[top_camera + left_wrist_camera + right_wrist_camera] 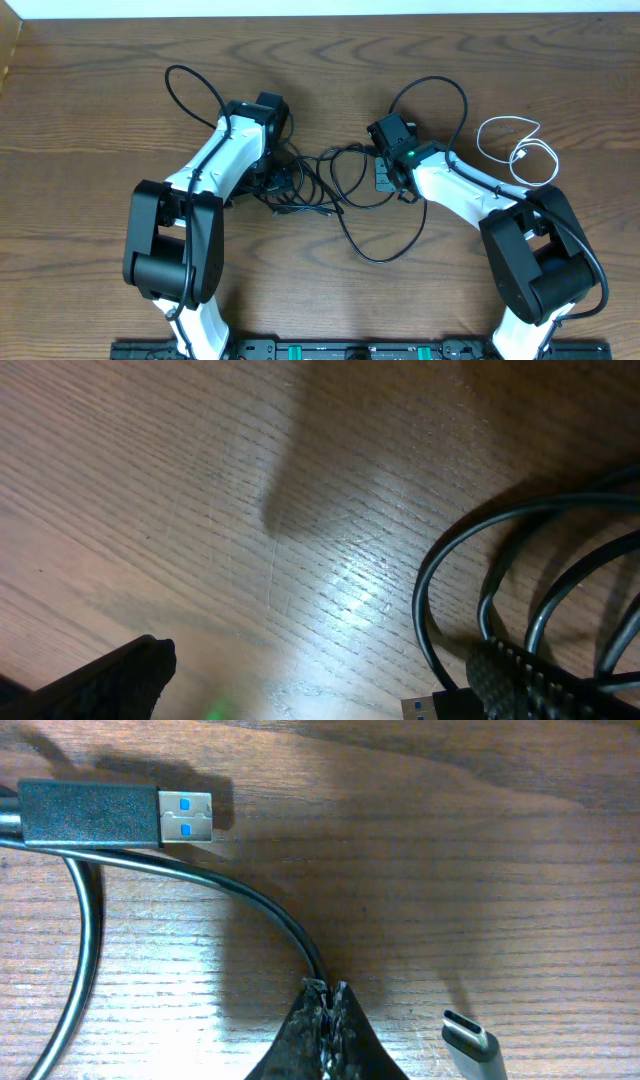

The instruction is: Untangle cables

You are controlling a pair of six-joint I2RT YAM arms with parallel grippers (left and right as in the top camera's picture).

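Thin black cables lie tangled on the wooden table between the two arms. A white cable lies coiled apart at the right. My left gripper hangs over the left side of the tangle. In the left wrist view, the left gripper is open, with bare wood between its fingers. Black cable loops and a USB plug lie by its right finger. My right gripper is shut on a black cable, which runs into the closed fingertips of the gripper.
A black USB-A plug with a blue tongue lies at the upper left of the right wrist view. A grey USB-C plug lies to the right of the fingers. A cable loop trails toward the table's front.
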